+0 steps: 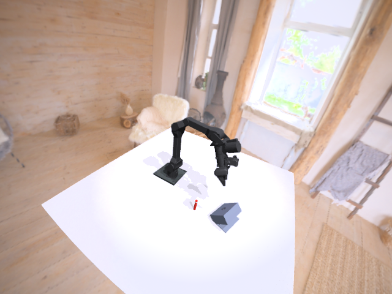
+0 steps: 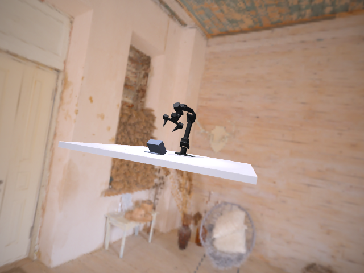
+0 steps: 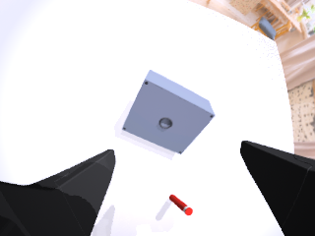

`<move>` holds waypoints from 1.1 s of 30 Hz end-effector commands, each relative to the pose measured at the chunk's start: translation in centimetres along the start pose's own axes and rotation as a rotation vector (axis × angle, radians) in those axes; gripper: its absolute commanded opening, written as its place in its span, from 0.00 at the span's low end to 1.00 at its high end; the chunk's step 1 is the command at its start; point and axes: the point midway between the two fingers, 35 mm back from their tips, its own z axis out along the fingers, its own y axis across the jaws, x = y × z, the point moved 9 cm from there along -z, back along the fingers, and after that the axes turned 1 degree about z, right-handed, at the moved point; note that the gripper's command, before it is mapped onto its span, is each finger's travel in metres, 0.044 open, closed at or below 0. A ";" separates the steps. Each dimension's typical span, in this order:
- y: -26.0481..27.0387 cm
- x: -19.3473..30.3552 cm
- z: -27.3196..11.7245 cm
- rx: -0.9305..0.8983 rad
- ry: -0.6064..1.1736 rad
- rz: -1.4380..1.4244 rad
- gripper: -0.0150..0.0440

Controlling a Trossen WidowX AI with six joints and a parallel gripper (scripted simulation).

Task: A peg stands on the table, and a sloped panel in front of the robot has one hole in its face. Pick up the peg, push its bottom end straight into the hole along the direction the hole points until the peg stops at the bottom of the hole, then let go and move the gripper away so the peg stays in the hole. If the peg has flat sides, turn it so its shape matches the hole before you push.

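Gripper [image 3: 177, 171] hangs above the table [image 1: 152, 253], fingers spread wide, grasping nothing. Red peg [image 3: 181, 205] stands on the table at 6 o'clock of the wrist view, just beside the grey block [image 3: 167, 120], at its 6 o'clock. Hole [image 3: 165, 122] in the block's face is unfilled.

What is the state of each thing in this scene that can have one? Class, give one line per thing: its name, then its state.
Gripper: open, holding nothing, raised above the table.
Red peg: standing upright on the table, untouched, apart from the panel.
Sloped panel: resting on the table beside the peg.
Hole: empty, nothing inserted.
Table: bearing the arm's base, the peg and the panel.
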 end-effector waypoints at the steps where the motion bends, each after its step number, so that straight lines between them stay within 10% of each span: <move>1: -1.1 1.1 1.7 -0.026 0.081 0.103 1.00; 33: -7.4 10.7 8.6 -0.132 0.570 0.849 1.00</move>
